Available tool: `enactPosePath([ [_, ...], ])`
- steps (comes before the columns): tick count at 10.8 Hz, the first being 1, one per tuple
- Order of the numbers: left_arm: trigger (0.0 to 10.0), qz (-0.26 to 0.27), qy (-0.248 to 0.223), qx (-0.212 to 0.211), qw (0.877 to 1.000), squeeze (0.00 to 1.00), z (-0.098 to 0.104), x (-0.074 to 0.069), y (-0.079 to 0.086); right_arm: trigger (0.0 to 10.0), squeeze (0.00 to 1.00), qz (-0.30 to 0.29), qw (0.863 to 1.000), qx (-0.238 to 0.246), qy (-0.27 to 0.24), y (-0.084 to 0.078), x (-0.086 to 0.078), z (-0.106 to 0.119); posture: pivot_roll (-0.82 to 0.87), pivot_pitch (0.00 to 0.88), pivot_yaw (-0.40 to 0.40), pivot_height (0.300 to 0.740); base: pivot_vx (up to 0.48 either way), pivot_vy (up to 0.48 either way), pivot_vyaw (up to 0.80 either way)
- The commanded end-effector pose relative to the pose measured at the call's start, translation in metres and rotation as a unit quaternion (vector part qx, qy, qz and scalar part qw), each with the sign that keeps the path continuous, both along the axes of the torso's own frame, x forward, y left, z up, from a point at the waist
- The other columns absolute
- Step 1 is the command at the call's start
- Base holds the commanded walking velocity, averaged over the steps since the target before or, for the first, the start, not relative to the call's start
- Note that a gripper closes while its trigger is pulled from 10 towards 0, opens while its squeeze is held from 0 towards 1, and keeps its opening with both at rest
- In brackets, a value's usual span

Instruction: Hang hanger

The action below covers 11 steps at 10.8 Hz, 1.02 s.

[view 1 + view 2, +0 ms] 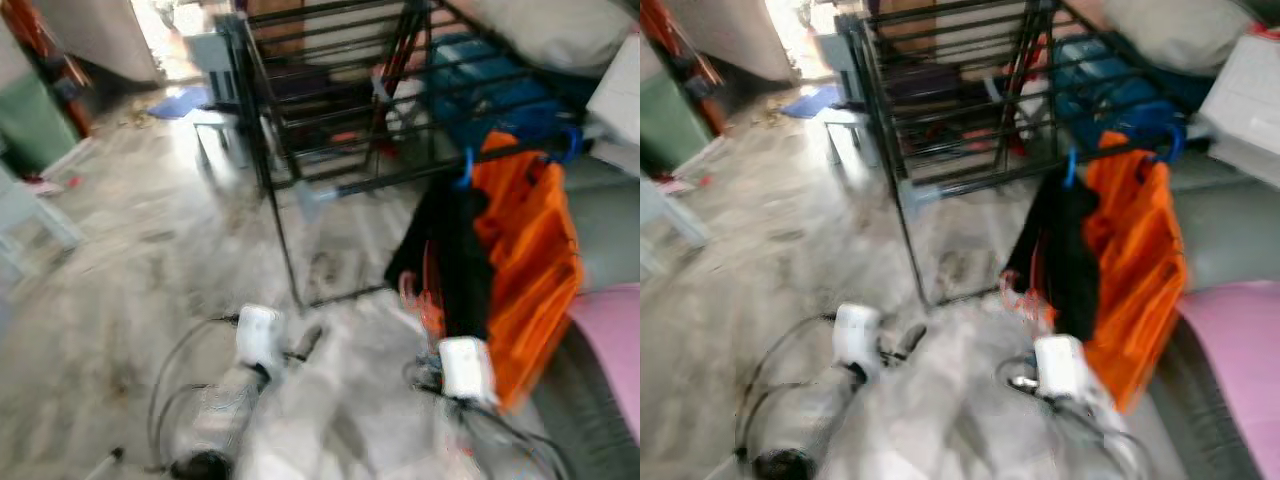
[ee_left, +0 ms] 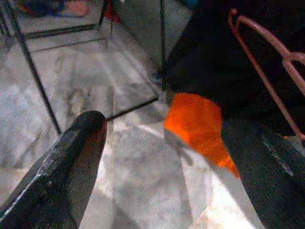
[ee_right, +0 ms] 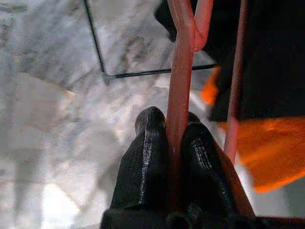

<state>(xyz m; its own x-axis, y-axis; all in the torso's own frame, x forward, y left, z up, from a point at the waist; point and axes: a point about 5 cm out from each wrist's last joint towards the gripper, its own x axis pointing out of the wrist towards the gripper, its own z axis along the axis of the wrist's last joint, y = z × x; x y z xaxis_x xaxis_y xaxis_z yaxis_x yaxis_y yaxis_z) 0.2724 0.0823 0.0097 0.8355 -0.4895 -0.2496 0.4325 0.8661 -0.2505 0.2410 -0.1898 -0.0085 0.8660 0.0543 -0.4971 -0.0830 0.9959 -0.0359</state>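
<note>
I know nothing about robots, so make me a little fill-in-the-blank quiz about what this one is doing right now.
1. The right claw is shut on a thin ____ plastic hanger.
2. The left claw is ____ and holds nothing.
3. On the black metal drying rack hang a black garment and an ____ garment.
4. The rack stands on a grey ____ floor.

Missing words: pink; open; orange; marble

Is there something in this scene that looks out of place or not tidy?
Nothing looks spilled or broken. The orange garment and black garment hang bunched at one corner of the black drying rack, not spread out. The right tool is shut on a pink hanger, not yet hung.
</note>
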Motion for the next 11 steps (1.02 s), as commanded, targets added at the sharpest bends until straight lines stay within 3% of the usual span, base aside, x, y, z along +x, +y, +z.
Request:
enactPosePath([
  [1,10.0,0.020,0.004,0.022,1.000,0.00,-0.003,0.000,0.019,10.0,0.00,0.030,0.999,0.034,-0.003,0.017,0.003,0.003,-0.12,0.000,0.084,0.740,0.000,0.000,0.00],
  [2,10.0,0.022,0.006,0.026,0.999,0.00,-0.004,0.000,0.020,10.0,0.00,0.091,0.994,0.058,-0.011,0.028,0.003,0.008,-0.12,0.000,0.088,0.740,0.000,0.000,0.00],
  [4,10.0,0.020,0.006,0.028,0.999,0.00,-0.004,0.001,0.020,10.0,0.00,0.146,0.987,0.066,-0.005,0.036,-0.001,0.011,-0.11,0.000,0.093,0.740,0.000,0.000,0.00],
  [5,10.0,0.021,0.007,0.029,0.999,0.00,-0.004,0.000,0.020,10.0,0.00,0.149,0.986,0.072,-0.005,0.037,-0.002,0.012,-0.11,0.000,0.094,0.740,0.000,0.000,0.00],
  [6,10.0,0.020,0.008,0.032,0.999,0.00,-0.005,0.000,0.022,10.0,0.00,0.151,0.981,0.114,-0.034,0.037,0.000,0.025,-0.11,0.000,0.101,0.740,0.000,0.000,0.00],
  [8,10.0,0.018,0.008,0.032,0.999,0.00,-0.005,-0.001,0.023,10.0,0.00,0.132,0.973,0.173,-0.081,0.031,0.015,0.051,-0.11,0.001,0.105,0.740,0.000,0.000,0.00],
  [9,10.0,0.014,0.006,0.024,1.000,0.00,-0.003,-0.001,0.022,10.0,0.00,0.117,0.964,0.214,-0.106,0.022,0.030,0.071,-0.11,0.010,0.105,0.740,0.000,0.000,0.00],
  [11,10.0,0.016,0.007,0.021,1.000,0.00,-0.004,-0.003,0.023,10.0,0.00,0.129,0.954,0.252,-0.098,0.026,0.045,0.082,-0.10,0.021,0.105,0.740,0.000,0.000,0.00],
])
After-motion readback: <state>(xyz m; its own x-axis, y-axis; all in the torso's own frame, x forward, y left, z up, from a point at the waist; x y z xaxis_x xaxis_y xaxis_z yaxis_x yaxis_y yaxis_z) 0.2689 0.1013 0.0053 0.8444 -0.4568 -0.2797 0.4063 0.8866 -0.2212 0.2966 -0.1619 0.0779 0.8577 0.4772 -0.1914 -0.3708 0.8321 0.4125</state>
